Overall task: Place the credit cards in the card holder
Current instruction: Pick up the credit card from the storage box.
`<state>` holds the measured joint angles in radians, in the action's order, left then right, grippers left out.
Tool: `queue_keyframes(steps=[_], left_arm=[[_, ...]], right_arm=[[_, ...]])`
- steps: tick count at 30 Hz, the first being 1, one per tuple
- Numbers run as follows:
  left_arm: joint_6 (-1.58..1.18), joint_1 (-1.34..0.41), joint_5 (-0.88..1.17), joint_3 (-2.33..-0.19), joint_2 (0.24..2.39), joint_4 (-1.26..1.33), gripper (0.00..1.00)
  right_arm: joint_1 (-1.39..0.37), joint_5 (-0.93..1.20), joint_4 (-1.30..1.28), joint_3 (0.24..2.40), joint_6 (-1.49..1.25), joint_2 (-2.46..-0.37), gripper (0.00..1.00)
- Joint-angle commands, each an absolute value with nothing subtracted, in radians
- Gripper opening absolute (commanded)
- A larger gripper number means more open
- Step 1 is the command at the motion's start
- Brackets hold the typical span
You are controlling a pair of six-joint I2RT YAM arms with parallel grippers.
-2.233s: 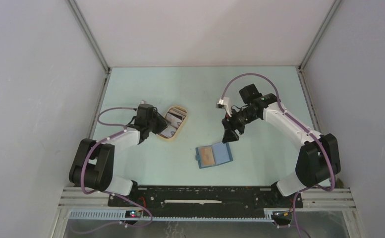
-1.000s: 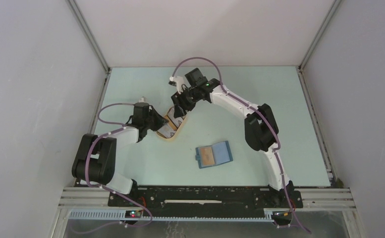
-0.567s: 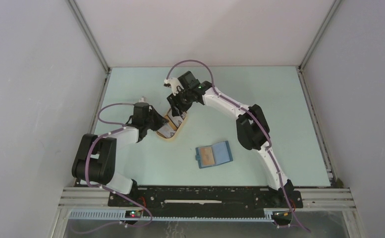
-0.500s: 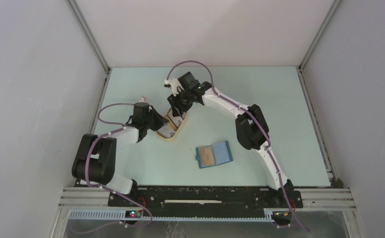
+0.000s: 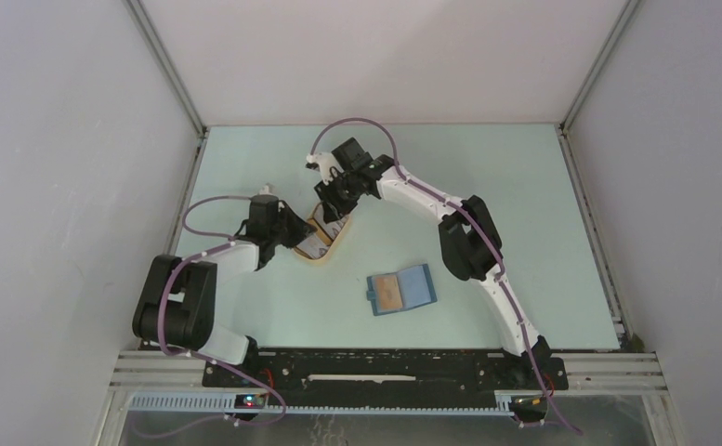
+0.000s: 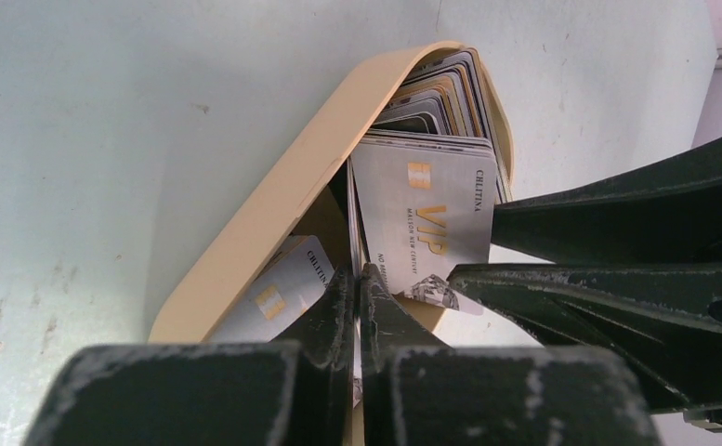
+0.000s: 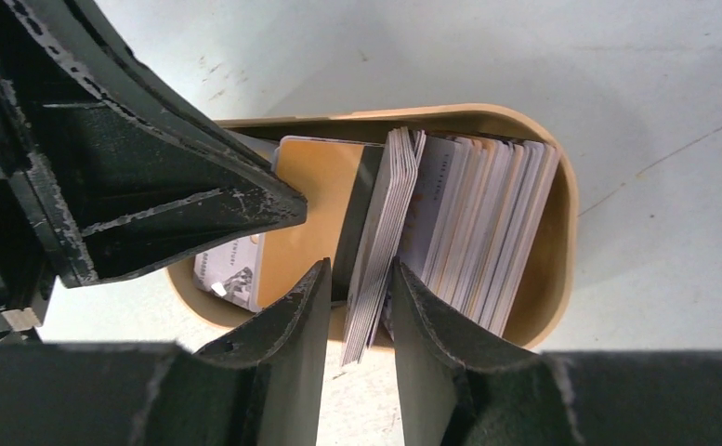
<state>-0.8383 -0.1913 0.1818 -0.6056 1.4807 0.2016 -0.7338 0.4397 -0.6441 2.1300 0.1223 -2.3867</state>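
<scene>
Pale-green bench [image 5: 487, 186]: your card holder [image 5: 401, 290] lies open mid-bench, one pinkish card [image 5: 389, 295] in it—most credit cards [image 7: 468, 223] stand in the tan tray [image 7: 561, 214]. Your right claw [image 7: 357, 307] straddles a few, jaws apart; left claw [image 6: 357, 288] is pinched together at the tray.

Before you, the credit cards [image 7: 468, 232] stand packed on edge in the tan oval tray [image 7: 543, 297] — pale and grey faces fanned toward its far end, with a thin bunch tilted apart from the rest at mid-tray. One silver-grey card [image 6: 426, 214] with gold "VIP" lettering leans nearer the tray's near end, and a second grey card [image 6: 273, 297] lies low beside it. The card holder [image 5: 400, 291], teal-blue, lies open and flat to the near right of the tray, well apart from it — its left half shows a pinkish-tan patch, its right half plain blue.
</scene>
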Motion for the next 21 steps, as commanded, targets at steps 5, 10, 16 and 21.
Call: queue_keyframes(steps=[5, 10, 16, 21], left_arm=[[-0.816, -0.190, 0.181, -0.580, 1.457, 0.169, 0.00], [-0.815, -0.189, 0.180, -0.577, 1.452, 0.167, 0.00], [-0.813, -0.190, 0.179, -0.575, 1.450, 0.166, 0.00], [-0.811, -0.189, 0.178, -0.572, 1.447, 0.166, 0.00]], right_arm=[[-0.750, 0.546, -0.668, 2.168, 0.103, -2.365, 0.44], [-0.741, 0.589, -0.667, 2.175, 0.070, -2.377, 0.46], [-0.725, 0.635, -0.692, 2.222, 0.008, -2.428, 0.49], [-0.714, 0.588, -0.715, 2.259, 0.005, -2.465, 0.49]])
